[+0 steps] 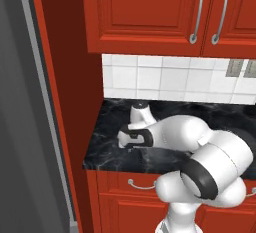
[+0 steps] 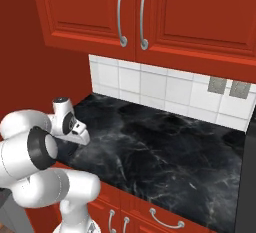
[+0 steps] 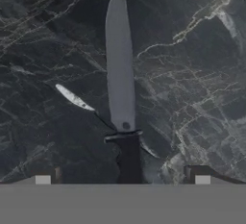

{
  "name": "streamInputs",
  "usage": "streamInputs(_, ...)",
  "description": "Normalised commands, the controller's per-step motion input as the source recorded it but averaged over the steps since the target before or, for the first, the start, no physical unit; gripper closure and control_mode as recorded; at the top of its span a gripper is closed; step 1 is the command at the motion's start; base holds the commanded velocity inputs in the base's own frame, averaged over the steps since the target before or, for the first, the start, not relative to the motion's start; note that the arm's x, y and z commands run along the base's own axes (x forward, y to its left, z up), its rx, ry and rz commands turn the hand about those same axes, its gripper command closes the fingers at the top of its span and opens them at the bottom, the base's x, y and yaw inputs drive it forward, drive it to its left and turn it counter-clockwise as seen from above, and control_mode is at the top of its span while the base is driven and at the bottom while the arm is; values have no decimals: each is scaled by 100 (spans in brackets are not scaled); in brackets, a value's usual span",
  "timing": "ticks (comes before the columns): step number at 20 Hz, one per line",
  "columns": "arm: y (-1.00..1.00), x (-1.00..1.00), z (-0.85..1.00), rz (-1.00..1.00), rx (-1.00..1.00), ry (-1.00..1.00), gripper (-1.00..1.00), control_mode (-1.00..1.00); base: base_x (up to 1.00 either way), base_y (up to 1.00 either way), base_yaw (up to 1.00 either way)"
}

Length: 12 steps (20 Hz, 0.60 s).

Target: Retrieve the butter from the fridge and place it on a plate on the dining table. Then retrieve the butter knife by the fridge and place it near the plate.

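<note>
In your hand view the end effector (image 3: 122, 177) stands wide open, its two finger tips (image 3: 44, 179) parted at about 7 and 5 o'clock of the picture, and neither touches anything. The butter knife (image 3: 120, 69) lies flat on the black marble surface (image 3: 202, 98) between them: its dark handle sits midway between the tips at 6 o'clock, and its long grey blade runs straight toward 12 o'clock, the point close to the top edge. You have nothing gripped; the tips flank the handle with clear gaps on both sides. Your left base view shows what the hand view cannot: the arm bent low over the surface (image 1: 107, 132), the end effector (image 1: 127, 144) pointing down near the surface's left end, the fridge (image 1: 20, 127) a grey wall at 9 o'clock, and red upper cabinets (image 1: 150, 12) above white tiles (image 1: 165, 79). Your right base view shows the end effector (image 2: 82, 138) at 9 o'clock over the same surface (image 2: 165, 147). In both base views the knife itself is too slim and dark to make out.
</note>
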Motion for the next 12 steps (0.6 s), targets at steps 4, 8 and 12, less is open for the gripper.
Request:
streamInputs(4,0,4,-17,0,0,4,-100,-100,0,0,0)
streamInputs(8,0,0,-22,0,0,6,-100,-100,0,0,0)
streamInputs(12,0,0,-25,0,0,5,-100,-100,0,0,0)
